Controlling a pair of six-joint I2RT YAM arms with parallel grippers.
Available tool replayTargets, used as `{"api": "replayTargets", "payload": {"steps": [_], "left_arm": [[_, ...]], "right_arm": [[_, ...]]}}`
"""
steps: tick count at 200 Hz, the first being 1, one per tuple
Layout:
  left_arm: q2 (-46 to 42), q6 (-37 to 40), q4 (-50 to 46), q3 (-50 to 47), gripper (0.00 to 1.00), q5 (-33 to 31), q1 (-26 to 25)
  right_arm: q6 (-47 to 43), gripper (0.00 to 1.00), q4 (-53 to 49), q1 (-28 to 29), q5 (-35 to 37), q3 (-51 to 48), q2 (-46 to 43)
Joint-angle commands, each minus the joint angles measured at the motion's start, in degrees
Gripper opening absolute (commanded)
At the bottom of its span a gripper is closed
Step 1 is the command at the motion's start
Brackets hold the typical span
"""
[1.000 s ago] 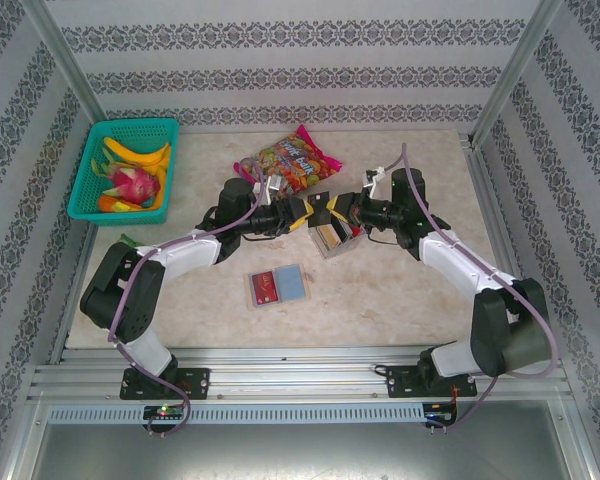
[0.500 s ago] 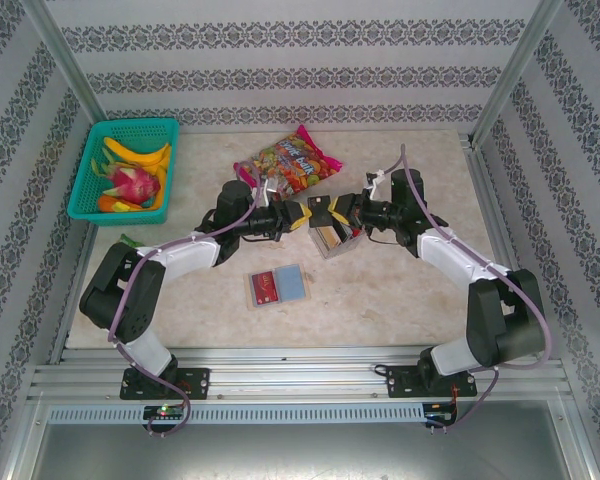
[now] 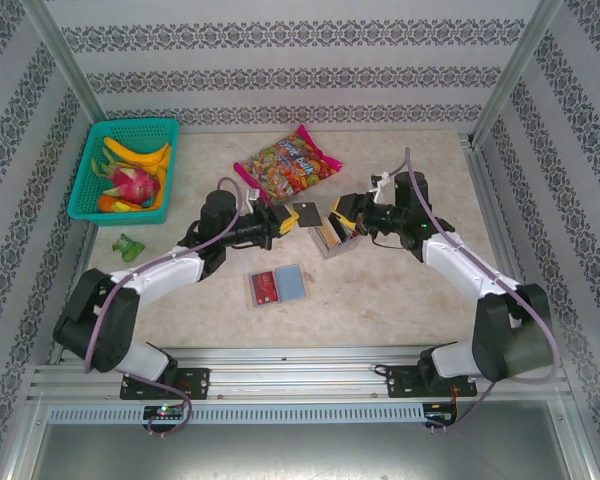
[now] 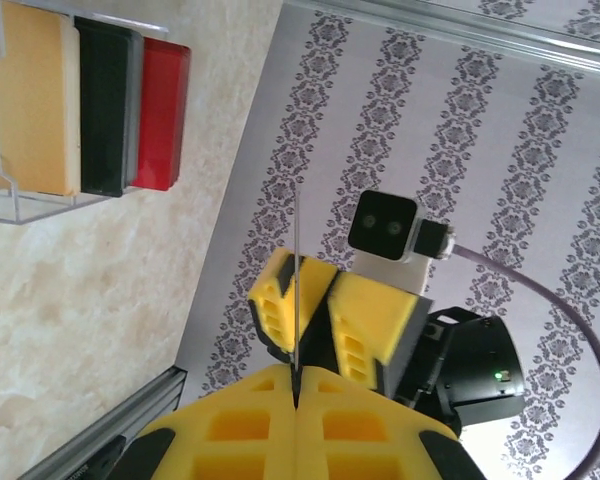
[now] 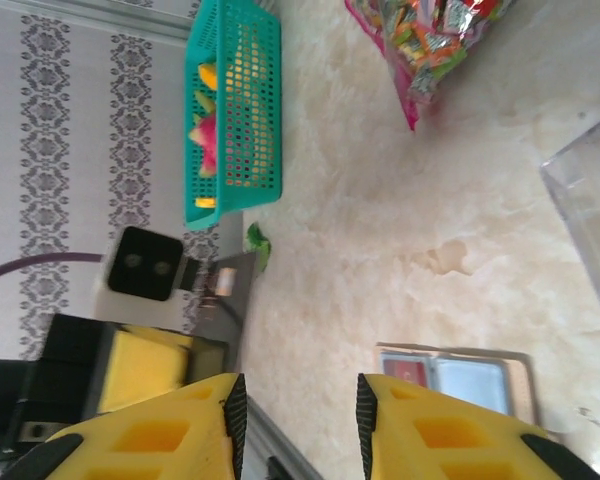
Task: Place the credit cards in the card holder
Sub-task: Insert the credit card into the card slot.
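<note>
Compared with 1 s ago, the left gripper [image 3: 288, 215] has drawn back toward the left edge of the surface [image 3: 410, 300], away from the clear rack [image 3: 330, 240]. The right gripper [image 3: 337, 214] has stayed almost in place.

The left gripper's fingers are closed on a dark card [image 3: 307, 212]. It is held above the centre of the surface, between the 2 grippers and apart from the rack. In the left wrist view this card shows as a thin line pinched between the yellow fingertips.

The right gripper's fingers stand apart with nothing between them, just beside the rack. The remaining cards [image 4: 105, 100], among them tan, black and red ones, stand upright in the rack.

The card holder [image 3: 277, 286] lies open and flat between the rack and the near edge. Its red panel is possibly a seated card, but the detail is too coarse to confirm.
</note>
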Motion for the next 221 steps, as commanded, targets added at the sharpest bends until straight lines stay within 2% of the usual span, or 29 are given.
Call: {"api": "replayTargets", "payload": {"steps": [1, 14, 42, 65, 84, 119, 151, 185, 221], "left_arm": [[-7.5, 10.9, -16.8, -0.4, 0.00, -5.8, 0.6], [-11.5, 16.8, -23.4, -2.6, 0.00, -10.1, 0.5], [-17.7, 20.1, -20.4, -10.7, 0.00, -14.5, 0.7], [-20.2, 25.5, -25.5, -11.7, 0.00, -16.7, 0.6], [-21.6, 28.9, -25.0, -13.2, 0.00, -17.4, 0.7], [-25.9, 28.8, -22.0, -19.0, 0.00, -19.3, 0.7], [-30.8, 31.3, -25.1, -21.5, 0.00, -22.3, 0.7], [-29.7, 29.9, -25.5, -22.0, 0.00, -21.7, 0.7], [-27.0, 33.1, -24.1, -22.6, 0.00, -19.2, 0.6]], "right_arm": [[-7.6, 0.38, -6.2, 0.9, 5.4, -2.5, -3.4], [-9.9, 0.38, -7.1, 2.0, 7.3, -4.2, -4.4], [-13.0, 0.37, -8.2, 4.7, 11.4, -6.6, -5.6], [-15.2, 0.37, -6.8, 7.9, 12.5, -7.8, -5.9], [-16.5, 0.38, -6.5, 11.1, 13.2, -8.6, -6.2], [-18.8, 0.38, -6.4, 15.4, 15.5, -10.9, -6.1], [-19.7, 0.38, -6.7, 16.4, 17.4, -12.1, -6.6], [-20.5, 0.39, -8.0, 17.2, 18.3, -11.6, -7.1], [-21.6, 0.35, -9.9, 20.3, 19.3, -8.1, -1.9]]}}
